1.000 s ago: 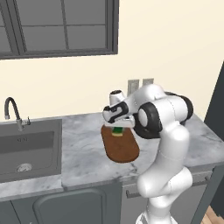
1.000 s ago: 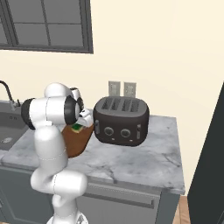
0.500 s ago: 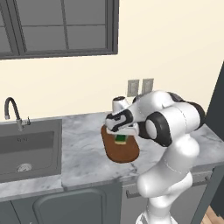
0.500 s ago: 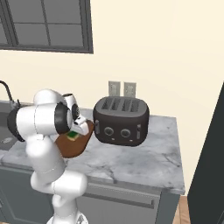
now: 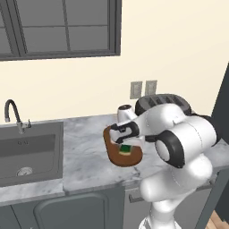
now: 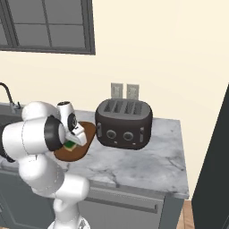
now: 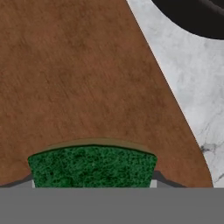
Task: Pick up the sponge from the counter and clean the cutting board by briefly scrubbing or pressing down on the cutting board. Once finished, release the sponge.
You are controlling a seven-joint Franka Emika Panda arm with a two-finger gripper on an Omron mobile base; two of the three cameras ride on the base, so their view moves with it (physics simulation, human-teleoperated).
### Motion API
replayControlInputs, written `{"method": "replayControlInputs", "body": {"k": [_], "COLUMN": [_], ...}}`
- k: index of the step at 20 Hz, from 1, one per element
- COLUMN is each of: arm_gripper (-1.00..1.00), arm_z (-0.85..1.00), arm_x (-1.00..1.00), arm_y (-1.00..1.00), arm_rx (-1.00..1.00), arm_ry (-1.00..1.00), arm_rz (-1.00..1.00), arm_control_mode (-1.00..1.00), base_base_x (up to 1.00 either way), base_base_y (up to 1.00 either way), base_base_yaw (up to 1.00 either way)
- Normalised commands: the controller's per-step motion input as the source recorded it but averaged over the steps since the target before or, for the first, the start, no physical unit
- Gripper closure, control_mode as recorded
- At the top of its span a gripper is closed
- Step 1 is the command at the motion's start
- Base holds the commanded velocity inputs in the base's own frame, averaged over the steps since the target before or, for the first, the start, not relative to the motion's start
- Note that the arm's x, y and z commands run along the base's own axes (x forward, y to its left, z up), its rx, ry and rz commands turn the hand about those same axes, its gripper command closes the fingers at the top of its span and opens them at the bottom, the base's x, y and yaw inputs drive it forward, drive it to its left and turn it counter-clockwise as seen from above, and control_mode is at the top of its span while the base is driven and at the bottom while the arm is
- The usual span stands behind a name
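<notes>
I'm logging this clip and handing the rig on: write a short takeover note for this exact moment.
Gripper: shut on the small green-topped, yellow-based sponge, held low over the board.
Dark reddish-brown oval wooden cutting board: flat on the grey-veined marble counter, beside the black toaster.
Done: sponge picked up and brought onto the board.
Left: finish pressing or scrubbing if not yet enough, then open the jaws and release the sponge. Whether it is pressing on the wood cannot be told.

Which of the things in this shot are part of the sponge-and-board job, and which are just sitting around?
Part of the job:
- sponge, held in the gripper
- cutting board, under the sponge
- counter

Just there:
- black toaster
- sink and faucet
- wall outlets
- window
</notes>
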Motion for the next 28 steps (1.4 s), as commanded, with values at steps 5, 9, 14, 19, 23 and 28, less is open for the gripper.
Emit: {"method": "replayControlInputs", "body": {"k": [5,9,14,19,23,28], "arm_gripper": [1.00,1.00,1.00,1.00,1.00,1.00], "arm_z": [-0.42,-0.30,-0.09,-0.03,-0.07,-0.17], "arm_x": [-0.99,-0.83,-0.20,-0.04,0.08,0.39], "arm_y": [0.00,-0.01,0.03,0.50,0.61,0.15], "arm_rx": [0.00,0.00,0.00,0.00,0.00,0.00], "arm_ry": [0.04,0.06,0.01,0.00,-0.02,0.00], "arm_rz": [-0.01,-0.02,-0.02,0.00,0.00,-0.01], "arm_control_mode": [-1.00,-1.00,-1.00,-1.00,-1.00,-1.00], "base_base_x": [0.00,0.00,0.00,0.00,0.00,0.00], "base_base_y": [0.00,0.00,0.00,0.00,0.00,0.00], "base_base_yaw": [0.00,0.00,0.00,0.00,0.00,0.00]}}
